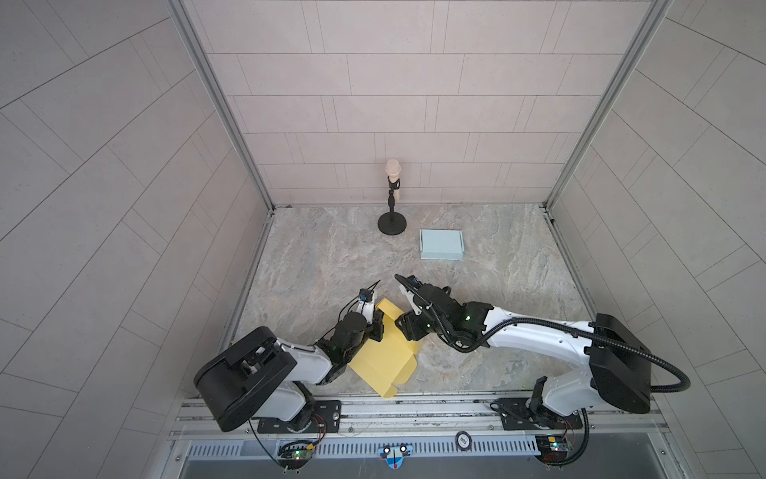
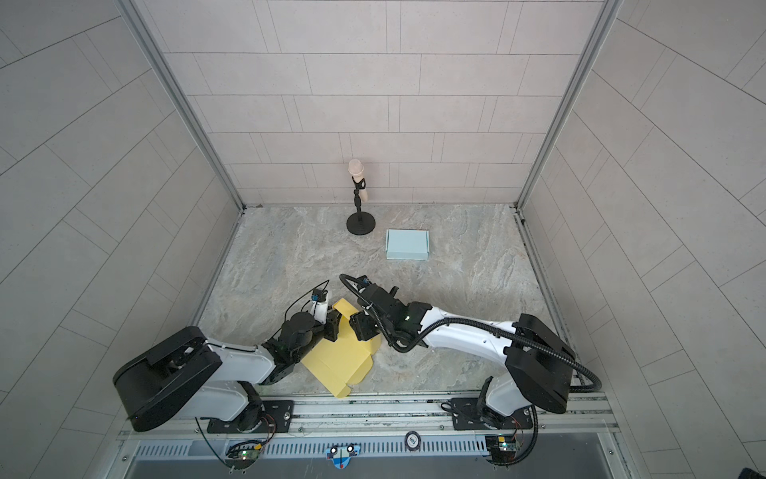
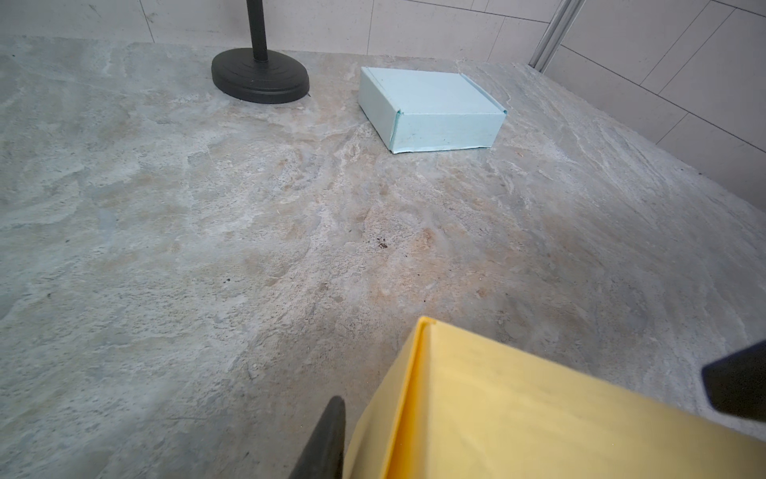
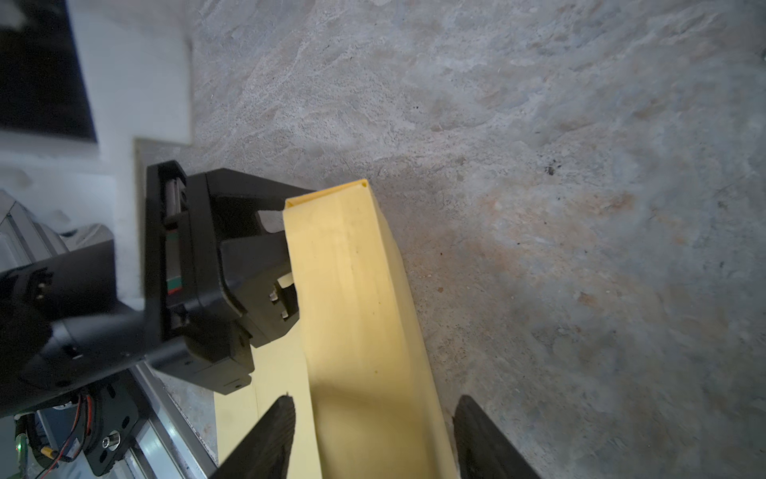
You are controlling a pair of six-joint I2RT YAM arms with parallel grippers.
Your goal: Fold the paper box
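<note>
The yellow paper box [image 1: 383,361] lies partly folded on the marble table near the front edge, between both arms. Its far long wall [image 4: 352,290] stands raised and doubled over. My left gripper [image 1: 377,327] holds this wall from the left. One finger [image 3: 327,439] rests against its side and the other is on the other side of the paper. My right gripper [image 4: 375,435] is open and straddles the same wall from the right end. There is a gap between each of its fingers and the paper. In a top view the two grippers almost meet at the wall [image 2: 346,327].
A finished light blue box [image 1: 441,244] sits at the back right. A black microphone stand [image 1: 391,224] is just to its left, by the back wall. The metal rail [image 1: 414,408] with both arm bases runs along the front edge.
</note>
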